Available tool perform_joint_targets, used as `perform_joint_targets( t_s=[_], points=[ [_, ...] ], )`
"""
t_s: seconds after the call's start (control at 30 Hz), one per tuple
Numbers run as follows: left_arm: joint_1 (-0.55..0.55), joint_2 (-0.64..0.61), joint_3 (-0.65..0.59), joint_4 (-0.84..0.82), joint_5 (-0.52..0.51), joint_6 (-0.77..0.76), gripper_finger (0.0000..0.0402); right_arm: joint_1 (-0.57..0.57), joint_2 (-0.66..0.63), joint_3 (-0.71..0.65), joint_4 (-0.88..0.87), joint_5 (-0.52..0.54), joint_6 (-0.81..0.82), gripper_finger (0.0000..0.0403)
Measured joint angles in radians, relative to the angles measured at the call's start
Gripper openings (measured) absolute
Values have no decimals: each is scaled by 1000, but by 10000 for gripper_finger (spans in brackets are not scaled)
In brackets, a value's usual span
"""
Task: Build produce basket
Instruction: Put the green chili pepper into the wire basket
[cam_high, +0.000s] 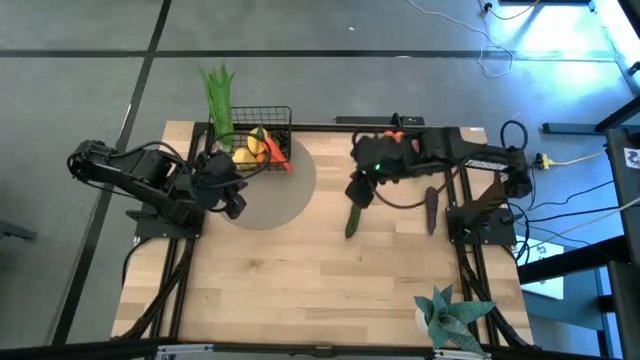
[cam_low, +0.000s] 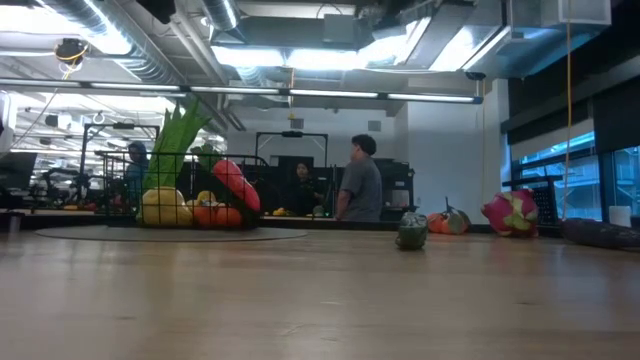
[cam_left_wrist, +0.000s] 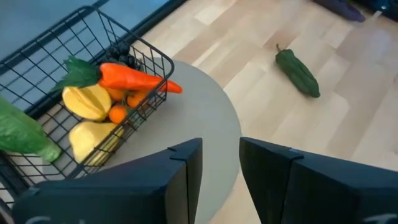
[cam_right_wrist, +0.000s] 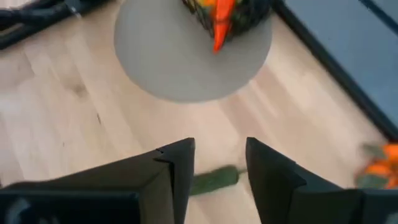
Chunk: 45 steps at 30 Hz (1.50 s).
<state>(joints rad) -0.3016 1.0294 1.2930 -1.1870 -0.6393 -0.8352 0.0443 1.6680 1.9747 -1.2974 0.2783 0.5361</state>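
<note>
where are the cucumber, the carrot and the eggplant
cucumber (cam_left_wrist: 298, 72), left wrist view, middle of its green body
carrot (cam_left_wrist: 127, 78), left wrist view, thick orange part over the basket rim
eggplant (cam_high: 431, 208), high view, middle of its purple body

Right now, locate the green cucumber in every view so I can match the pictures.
High view: the cucumber lies on bare wood just below the right tool, right of the grey round mat.
Low view: seen end-on, right of centre.
Left wrist view: upper right, on the wood beyond the mat.
Right wrist view: partly hidden between that tool's fingers.
Shared landmark: the mat under the basket.
</note>
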Motion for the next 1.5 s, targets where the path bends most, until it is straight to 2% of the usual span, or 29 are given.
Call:
perform_joint_targets(
  t_s=[0.07, 0.33, 0.47, 0.57, 0.73, 0.93, 1.17, 1.37, 1.5],
  points=[
    [0, 0, 0, 0, 3, 0, 95, 21, 16, 0, -21, 0, 66, 132],
    [0, 1, 0, 0, 36, -1, 95, 28, 98, 0, -74, -1, 503, 132],
    [0, 1, 0, 0, 78, 0, 95, 15, 157, 0, -197, -52, 655, 132],
    [0, 1, 0, 0, 82, 0, 95, 1, 195, 0, -226, -112, 717, 132],
    [0, 1, 0, -1, 81, 5, 95, -8, 236, -1, -215, -175, 719, 132],
    [0, 1, 0, 0, 81, 38, 95, -10, 269, -1, -226, -174, 688, 132],
    [0, 12, 0, 15, 78, 36, 95, 9, 268, -6, -271, -92, 610, 132],
    [13, 73, 1, 152, 70, 31, 95, 9, 262, -31, -272, -113, 545, 132],
    [46, 151, 0, 270, 76, 31, 95, 16, 212, -29, -273, -114, 525, 132]
  ],
)
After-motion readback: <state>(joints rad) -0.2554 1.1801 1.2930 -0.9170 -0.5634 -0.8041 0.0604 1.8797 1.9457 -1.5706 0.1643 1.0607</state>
